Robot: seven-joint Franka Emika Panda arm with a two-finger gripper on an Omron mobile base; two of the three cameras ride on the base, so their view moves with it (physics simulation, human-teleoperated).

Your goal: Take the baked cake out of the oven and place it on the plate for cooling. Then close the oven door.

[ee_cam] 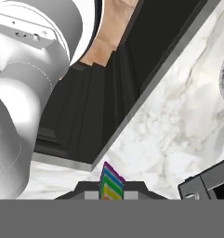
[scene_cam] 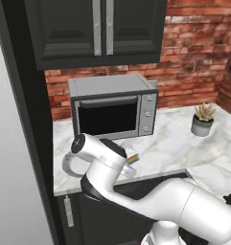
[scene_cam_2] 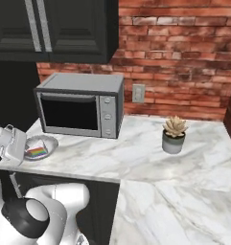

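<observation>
Now cake point(scene_cam_2: 38, 151) in the air, between claw point(ee_cam: 111, 194) fingers.

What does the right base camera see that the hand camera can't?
Right base view alone: a potted plant, a wall socket and the brick wall. Hand view alone: the gripper with the cake between its fingers, seen close. Both: the rainbow cake, the marble counter and the silver microwave.
</observation>
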